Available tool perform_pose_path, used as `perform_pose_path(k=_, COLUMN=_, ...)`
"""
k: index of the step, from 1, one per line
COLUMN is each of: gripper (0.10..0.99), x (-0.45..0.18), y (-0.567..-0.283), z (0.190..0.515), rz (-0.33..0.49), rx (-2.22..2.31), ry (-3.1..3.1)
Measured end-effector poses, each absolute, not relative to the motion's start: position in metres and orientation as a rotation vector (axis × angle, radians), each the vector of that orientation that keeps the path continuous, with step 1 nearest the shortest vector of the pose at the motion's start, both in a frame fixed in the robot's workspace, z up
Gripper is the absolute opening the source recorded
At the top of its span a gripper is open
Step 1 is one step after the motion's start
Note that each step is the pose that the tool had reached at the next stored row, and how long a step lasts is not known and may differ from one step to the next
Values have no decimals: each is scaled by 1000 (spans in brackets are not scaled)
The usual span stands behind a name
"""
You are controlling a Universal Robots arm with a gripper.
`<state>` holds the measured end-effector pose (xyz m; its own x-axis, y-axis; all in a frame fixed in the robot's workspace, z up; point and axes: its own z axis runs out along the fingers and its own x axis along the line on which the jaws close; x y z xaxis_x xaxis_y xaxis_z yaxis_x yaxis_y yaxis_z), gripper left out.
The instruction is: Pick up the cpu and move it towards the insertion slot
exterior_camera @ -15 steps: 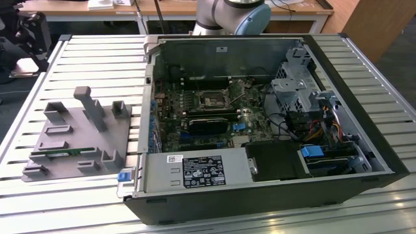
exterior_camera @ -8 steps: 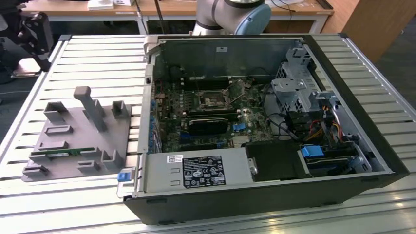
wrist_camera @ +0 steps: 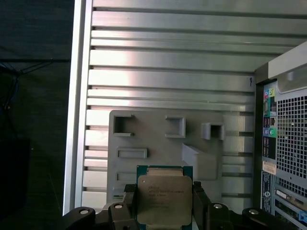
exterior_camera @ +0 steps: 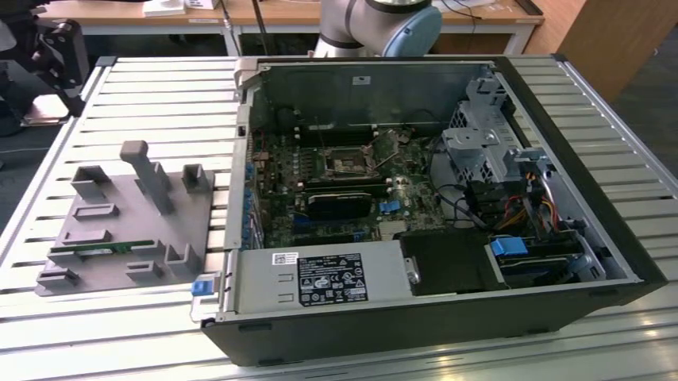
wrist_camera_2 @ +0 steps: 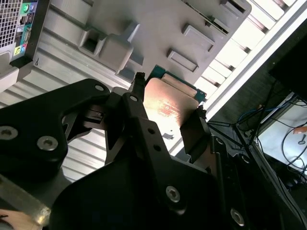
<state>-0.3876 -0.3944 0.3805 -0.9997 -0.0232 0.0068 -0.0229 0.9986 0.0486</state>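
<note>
The cpu [wrist_camera: 164,199] is a flat square chip with a silvery top and a green rim, and it sits between the two black fingers of my gripper [wrist_camera: 164,207], which is shut on it. In the second wrist view the cpu [wrist_camera_2: 168,103] catches warm light, and the gripper [wrist_camera_2: 167,114] grips its opposite edges. It hangs well above the grey holder tray [wrist_camera: 158,139]. The insertion slot [exterior_camera: 348,163], a silver-framed square socket with a dark centre, lies on the motherboard inside the open computer case [exterior_camera: 551,103].
The grey holder tray [exterior_camera: 117,230] has several upright blocks and a green memory stick [exterior_camera: 101,249]. It rests on the slatted metal table [exterior_camera: 159,95] at the exterior view's left of the case. The arm's base [exterior_camera: 382,24] stands behind the case. The case's rear panel [wrist_camera: 283,143] is close by.
</note>
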Motion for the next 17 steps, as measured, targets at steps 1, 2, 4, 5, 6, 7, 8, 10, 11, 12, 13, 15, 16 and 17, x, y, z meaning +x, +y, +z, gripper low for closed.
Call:
perform_pose_path(k=1, gripper=545, x=-387, y=-394, z=381, rz=-76, rx=36, ry=-3133)
perform_pose_path(k=2, gripper=545, x=-387, y=-394, z=381, rz=-76, rx=36, ry=-3133)
perform_pose_path(k=4, gripper=545, x=-386, y=-394, z=381, rz=-76, rx=36, ry=-3133)
perform_pose_path(k=5, gripper=545, x=-386, y=-394, z=381, rz=-76, rx=36, ry=-3133)
perform_pose_path(k=6, gripper=545, x=-386, y=-394, z=381, rz=-76, rx=36, ry=-3133)
perform_pose_path(k=7, gripper=545, x=-386, y=-394, z=381, rz=-76, rx=36, ry=-3133)
perform_pose_path(k=8, gripper=545, x=-385, y=-394, z=381, rz=-76, rx=36, ry=-3133)
perform_pose_path(k=10, gripper=545, x=-385, y=-394, z=381, rz=-76, rx=36, ry=-3133)
perform_pose_path(k=11, gripper=545, x=-385, y=-394, z=381, rz=-76, rx=36, ry=-3133)
perform_pose_path(k=12, gripper=545, x=-384, y=-394, z=381, rz=-76, rx=36, ry=-3133)
perform_pose_path(k=13, gripper=545, x=-384, y=-394, z=381, rz=-76, rx=36, ry=-3133)
perform_pose_path(k=15, gripper=545, x=-384, y=-394, z=381, rz=-76, rx=36, ry=-3133)
perform_pose_path(k=16, gripper=545, x=-383, y=-394, z=381, rz=-76, rx=36, ry=-3133)
perform_pose_path(k=17, gripper=545, x=-383, y=-394, z=381, rz=-76, rx=36, ry=-3133)
